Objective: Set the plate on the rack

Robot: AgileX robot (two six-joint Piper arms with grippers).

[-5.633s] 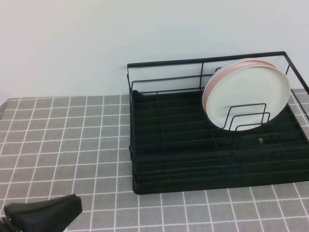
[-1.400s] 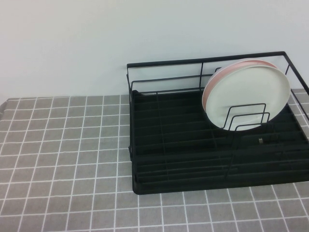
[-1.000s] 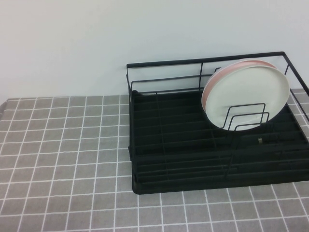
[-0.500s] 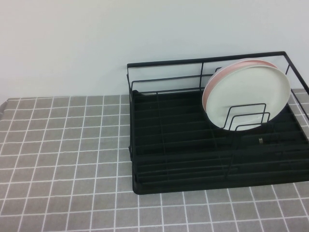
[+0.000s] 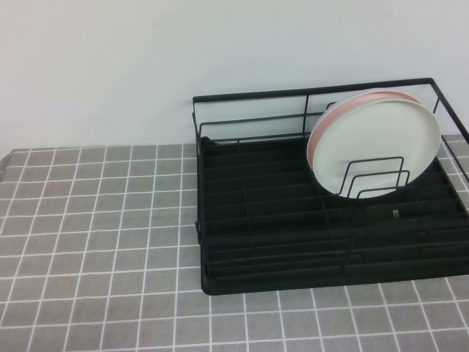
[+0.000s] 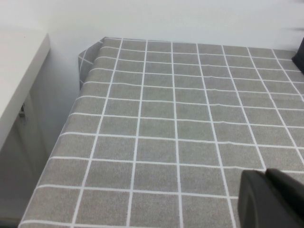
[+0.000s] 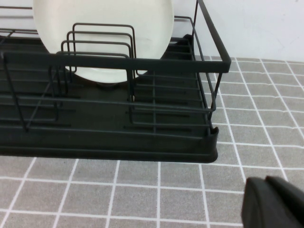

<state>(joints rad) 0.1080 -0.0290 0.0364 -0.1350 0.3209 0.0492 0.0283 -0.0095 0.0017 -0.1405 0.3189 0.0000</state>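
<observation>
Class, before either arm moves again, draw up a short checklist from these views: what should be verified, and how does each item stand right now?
1. White plate standing in the rack: ok.
2. It leans against the pink plate behind it: ok.
3. Plate behind the upright wire dividers: ok.
4. Left gripper shut, holding nothing, over the tablecloth: ok.
5. Right gripper shut, holding nothing, outside the rack: ok.
6. Plate's lower edge seated in the base: cannot tell.

left hand (image 6: 273, 199): matte black, blocky (smooth casing) | right hand (image 7: 275, 203): matte black, rounded edges
</observation>
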